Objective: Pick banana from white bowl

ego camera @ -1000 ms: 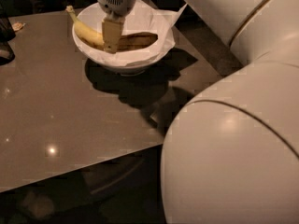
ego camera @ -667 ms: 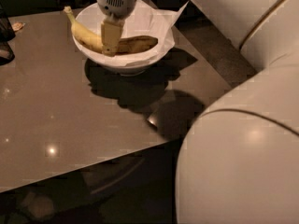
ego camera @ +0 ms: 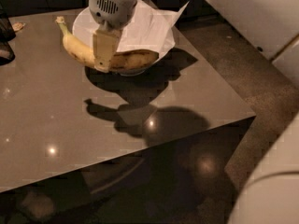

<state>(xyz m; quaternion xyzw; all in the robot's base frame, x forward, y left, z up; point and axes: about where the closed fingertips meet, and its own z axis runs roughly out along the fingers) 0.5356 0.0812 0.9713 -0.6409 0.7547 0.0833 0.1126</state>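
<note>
— Where is the banana?

— The banana [ego camera: 134,59] hangs crosswise in the hand [ego camera: 103,64], which is clenched on its middle. The stem points far left and the darker tip points right.

— And the hand itself?

— It comes down from the top of the view. One pale finger crosses the near face of the fruit.

— How does that sit against the bowl?

— The bowl [ego camera: 82,24] lies just behind and below, and the banana covers its near rim. A white napkin [ego camera: 150,26] is draped over its right side.

— What carries it all?

— A glossy grey counter [ego camera: 56,125], with the bowl near its far edge. A shadow of hand and banana falls on the near side.
</note>
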